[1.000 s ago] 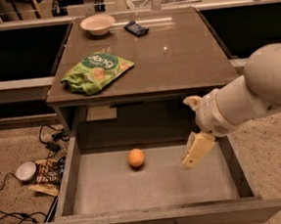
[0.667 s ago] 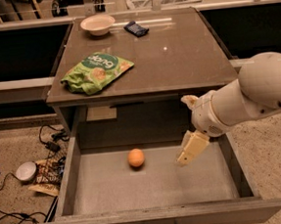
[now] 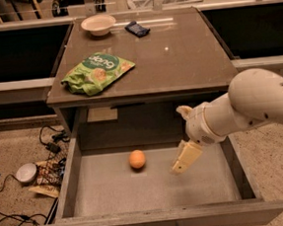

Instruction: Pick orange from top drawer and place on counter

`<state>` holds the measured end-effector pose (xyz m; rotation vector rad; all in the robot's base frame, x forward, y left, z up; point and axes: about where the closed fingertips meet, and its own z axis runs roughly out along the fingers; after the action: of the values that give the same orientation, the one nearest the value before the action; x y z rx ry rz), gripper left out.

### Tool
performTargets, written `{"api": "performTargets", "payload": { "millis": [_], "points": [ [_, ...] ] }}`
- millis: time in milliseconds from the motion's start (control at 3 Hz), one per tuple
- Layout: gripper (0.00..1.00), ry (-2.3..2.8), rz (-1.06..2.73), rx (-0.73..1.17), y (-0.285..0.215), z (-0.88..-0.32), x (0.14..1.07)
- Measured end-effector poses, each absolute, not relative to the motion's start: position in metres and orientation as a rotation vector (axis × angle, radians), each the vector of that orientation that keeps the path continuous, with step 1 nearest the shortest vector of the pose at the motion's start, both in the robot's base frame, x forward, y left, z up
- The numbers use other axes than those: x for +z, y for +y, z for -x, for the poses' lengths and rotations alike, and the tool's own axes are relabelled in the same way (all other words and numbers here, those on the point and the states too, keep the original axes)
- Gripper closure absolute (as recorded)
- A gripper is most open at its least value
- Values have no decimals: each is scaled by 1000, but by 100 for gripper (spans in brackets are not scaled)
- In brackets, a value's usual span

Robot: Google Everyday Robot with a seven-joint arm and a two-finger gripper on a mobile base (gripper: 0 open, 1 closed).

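The orange [image 3: 136, 159] lies on the floor of the open top drawer [image 3: 155, 217], a little left of its middle. My gripper [image 3: 179, 140] hangs over the drawer's right half, to the right of the orange and apart from it. Its fingers are spread and hold nothing; the lower finger [image 3: 186, 156] points down and left toward the drawer floor. The counter [image 3: 176, 57] is the glossy grey-brown top above the drawer.
On the counter lie a green snack bag [image 3: 97, 72] at the front left, a white bowl [image 3: 98, 24] at the back and a small dark packet [image 3: 137, 28]. Cables and a round white object [image 3: 26, 172] lie on the floor to the left of the drawer.
My arm and gripper have moved a little to the left, toward the orange. The orange has not moved.
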<state>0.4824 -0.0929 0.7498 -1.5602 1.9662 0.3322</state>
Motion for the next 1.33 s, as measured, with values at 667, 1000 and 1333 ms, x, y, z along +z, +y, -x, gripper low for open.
{"api": "performTargets", "payload": {
  "millis": [667,1000,1333],
  "points": [
    [0,1953,1575,499,-41,-501,660],
    [0,1940,1563,562,-19,-514,631],
    [0,1931,1556,640,2,-517,613]
  ]
}}
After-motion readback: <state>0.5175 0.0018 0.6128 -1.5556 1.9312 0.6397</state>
